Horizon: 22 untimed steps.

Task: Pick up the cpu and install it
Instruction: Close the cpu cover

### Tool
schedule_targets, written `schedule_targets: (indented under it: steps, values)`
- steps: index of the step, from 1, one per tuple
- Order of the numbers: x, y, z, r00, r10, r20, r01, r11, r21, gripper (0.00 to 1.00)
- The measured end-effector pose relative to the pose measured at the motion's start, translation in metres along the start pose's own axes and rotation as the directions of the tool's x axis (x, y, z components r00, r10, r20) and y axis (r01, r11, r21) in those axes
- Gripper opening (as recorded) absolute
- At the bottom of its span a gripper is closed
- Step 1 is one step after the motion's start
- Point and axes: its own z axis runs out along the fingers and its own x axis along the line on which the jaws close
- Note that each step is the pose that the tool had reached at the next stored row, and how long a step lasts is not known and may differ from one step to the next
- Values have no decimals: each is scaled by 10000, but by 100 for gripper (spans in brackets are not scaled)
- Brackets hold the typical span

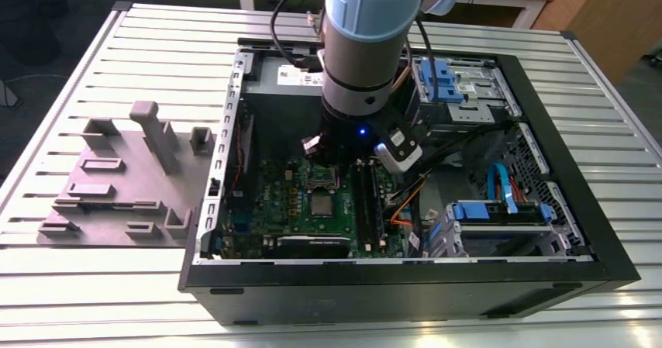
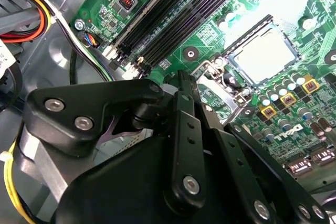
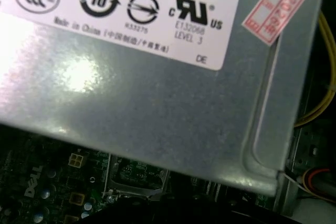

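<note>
Case [image 1: 414, 282] lies open side up on the slatted tabletop [image 1: 93, 286]. The arm [image 1: 362, 46] reaches down into it. The gripper [image 2: 184, 98] hangs low over the motherboard [image 1: 274, 201]. Gripper open or closed: closed.

The cpu [image 2: 261, 56] lies flat, silvery top up, inside a dark square surround on the board. Its top is bare and it is apart from the gripper. A metal frame [image 2: 210, 83] sits just beside it, between cpu and gripper. The memory slots [image 2: 173, 19] run alongside, near. In the exterior view the cpu [image 1: 322, 206] is near mid-board, with the arm's end above the frame.

The power supply [image 3: 157, 108], a grey box, overhangs the board edge in the first wrist view. A grey fixture [image 1: 124, 185] stands on the tabletop outside the case, at the exterior view's left.
</note>
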Motion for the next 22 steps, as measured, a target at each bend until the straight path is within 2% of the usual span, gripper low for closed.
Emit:
schedule_targets:
  steps: [4,5,7,8,10,17,22]
  values:
    - [0,0,2,10000,2,0,-2,10000,-5,10]
    - [0,-1,2,10000,3,-23,-3,10000,-10,10]
    - [-5,-2,3,9999,11,-159,-12,10000,-44,10]
    - [-8,-3,3,9996,20,-274,-22,10000,-72,10]
    - [-10,-4,3,9990,37,-441,-42,9999,-112,10]
    - [-12,-4,3,9989,39,-458,-45,9999,-118,10]
    - [-30,-7,-29,9989,41,-476,-47,9999,-122,10]
